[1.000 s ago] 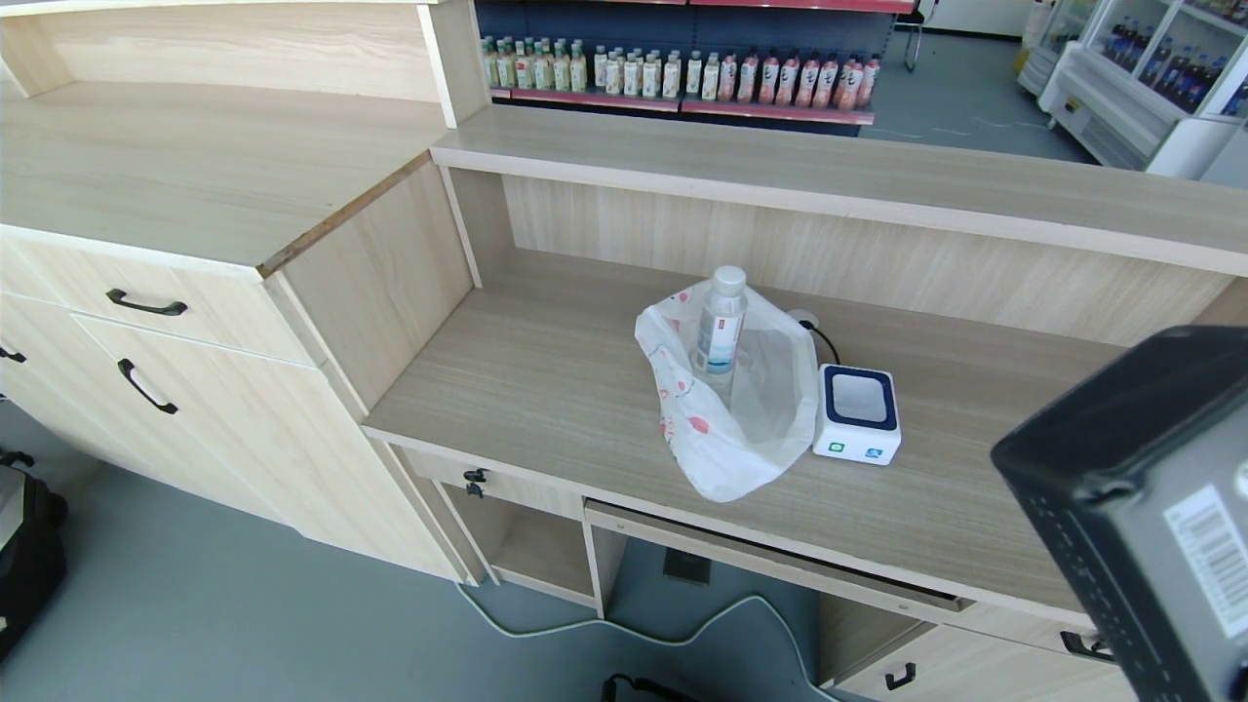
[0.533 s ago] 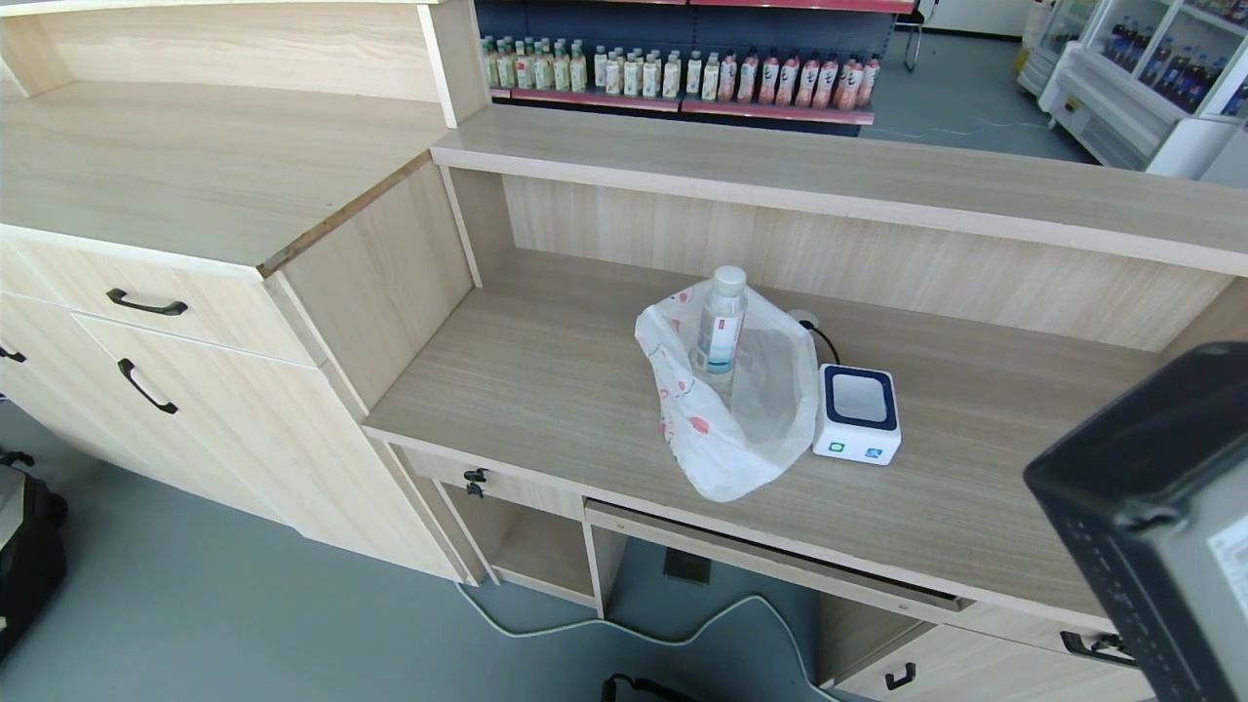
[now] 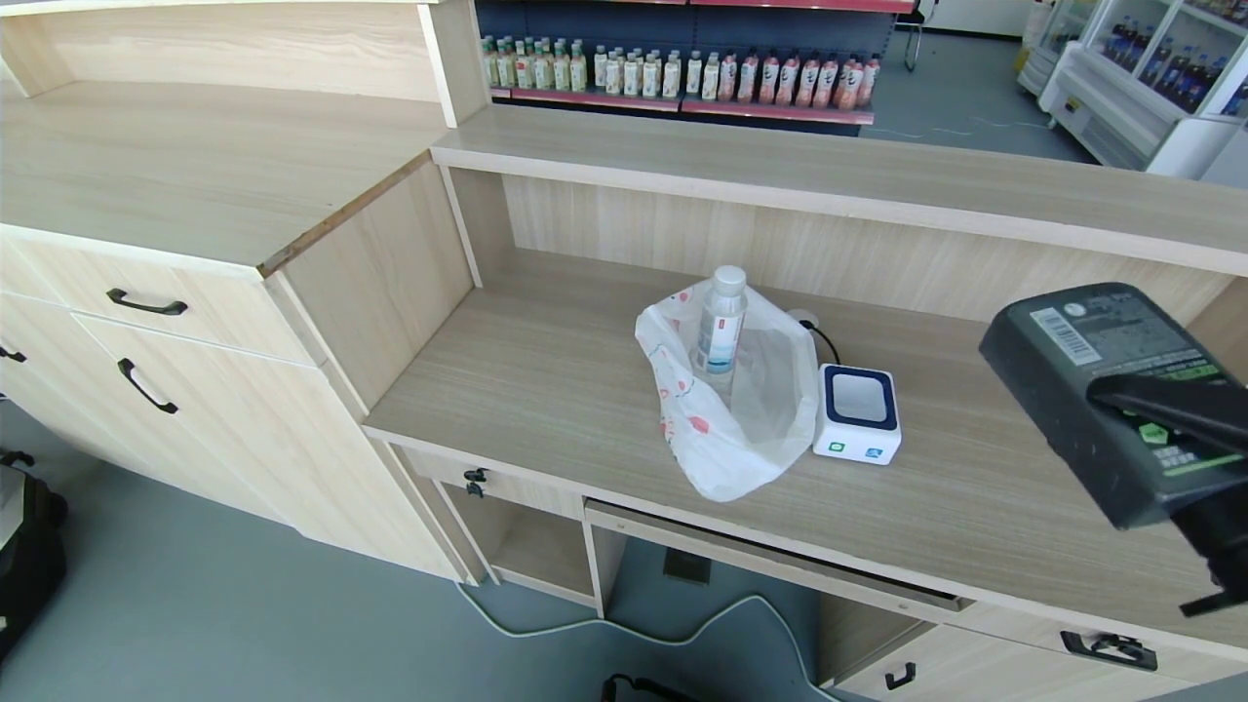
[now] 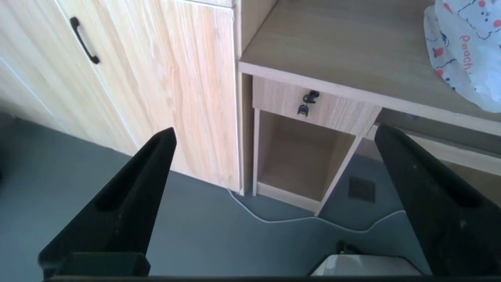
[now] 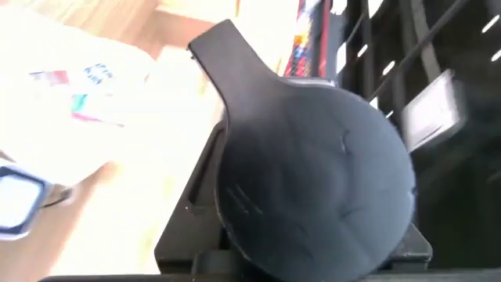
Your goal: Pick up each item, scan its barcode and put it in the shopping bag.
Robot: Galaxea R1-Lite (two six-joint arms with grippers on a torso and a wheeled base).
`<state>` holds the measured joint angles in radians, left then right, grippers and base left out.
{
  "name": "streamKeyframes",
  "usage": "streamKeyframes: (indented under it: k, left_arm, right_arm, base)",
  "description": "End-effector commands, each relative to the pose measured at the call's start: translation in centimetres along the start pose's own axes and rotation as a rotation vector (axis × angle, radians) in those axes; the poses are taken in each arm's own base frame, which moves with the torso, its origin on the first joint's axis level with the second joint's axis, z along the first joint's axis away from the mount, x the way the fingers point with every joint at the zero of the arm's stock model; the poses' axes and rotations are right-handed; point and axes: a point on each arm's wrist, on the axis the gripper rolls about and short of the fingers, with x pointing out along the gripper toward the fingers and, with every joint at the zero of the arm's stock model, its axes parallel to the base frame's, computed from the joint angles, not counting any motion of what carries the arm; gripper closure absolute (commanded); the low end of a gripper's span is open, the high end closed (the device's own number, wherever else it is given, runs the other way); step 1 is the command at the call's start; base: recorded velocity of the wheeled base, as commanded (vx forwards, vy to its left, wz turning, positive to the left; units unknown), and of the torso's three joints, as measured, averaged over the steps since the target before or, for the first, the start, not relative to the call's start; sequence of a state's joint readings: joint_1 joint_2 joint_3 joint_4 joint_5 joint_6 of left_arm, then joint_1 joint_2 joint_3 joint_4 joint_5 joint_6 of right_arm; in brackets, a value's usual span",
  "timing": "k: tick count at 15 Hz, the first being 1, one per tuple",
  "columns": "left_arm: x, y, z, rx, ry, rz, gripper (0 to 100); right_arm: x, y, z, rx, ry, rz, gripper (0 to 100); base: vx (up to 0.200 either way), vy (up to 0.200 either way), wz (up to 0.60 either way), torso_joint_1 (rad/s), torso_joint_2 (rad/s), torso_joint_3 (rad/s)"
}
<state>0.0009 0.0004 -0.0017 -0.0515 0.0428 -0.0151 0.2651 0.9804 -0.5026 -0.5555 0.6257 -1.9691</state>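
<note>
My right claw [image 3: 1175, 439] clenched on one dark pouch [image 3: 1082, 361] near the counter's [image 3: 546, 390] right end, one bottle [image 3: 721, 322] in one shopping bag [image 3: 726, 448] (scanner [image 3: 858, 414] beside), left claw [image 4: 274, 133] released above floor [image 4: 196, 227].

A pale wooden counter [image 3: 546, 390] spreads left of the right claw [image 3: 1160, 458], with drawers [image 3: 195, 331] farther left. Beyond it stand shelves [image 3: 682, 73] of bottles and a drinks fridge [image 3: 1111, 117]; grey floor [image 3: 195, 604] lies below.

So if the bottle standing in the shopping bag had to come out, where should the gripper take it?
Probably take the bottle at its shoulder, just under the white cap, coming from above. It stands upright, and the shopping bag surrounds its lower part, so only the top is free.
</note>
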Motion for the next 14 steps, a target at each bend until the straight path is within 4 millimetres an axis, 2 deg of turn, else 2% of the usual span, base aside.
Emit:
streamKeyframes:
  k: [1,2,4,7,9,11,14]
  left_arm:
    - [0.0,0.0,0.0,0.0,-0.001,0.001,0]
    - [0.0,0.0,0.0,0.0,-0.001,0.001,0]
    - [0.0,0.0,0.0,0.0,0.001,0.001,0]
    - [0.0,0.0,0.0,0.0,0.001,0.001,0]
    - [0.0,0.0,0.0,0.0,-0.001,0.001,0]
    - [0.0,0.0,0.0,0.0,-0.001,0.001,0]
    - [0.0,0.0,0.0,0.0,0.001,0.001,0]
  right_arm:
    - [-2.9,0.7,-3.1,0.252,0.376,0.098,100]
    - [-4.2,0.9,-4.8,0.283,0.518,0.132,100]
    - [-6.3,2.0,-5.2,0.401,0.615,0.173,100]
    - [-6.4,2.5,-4.6,0.614,0.508,0.154,100]
    - [-6.5,2.3,-4.7,0.728,0.512,0.118,100]
    - [-6.6,2.1,-5.1,0.781,0.612,0.108,100]
    - [-5.8,1.1,-5.8,1.005,0.821,0.004,100]
  base:
    - [0.0,0.0,0.0,0.0,0.0,0.0]
    - [0.0,0.0,0.0,0.0,0.0,0.0]
    - [0.0,0.0,0.0,0.0,0.0,0.0]
    - [0.0,0.0,0.0,0.0,0.0,0.0]
    - [0.0,0.0,0.0,0.0,0.0,0.0]
    - [0.0,0.0,0.0,0.0,0.0,0.0]
    - [0.0,0.0,0.6,0.001,0.0,0.001]
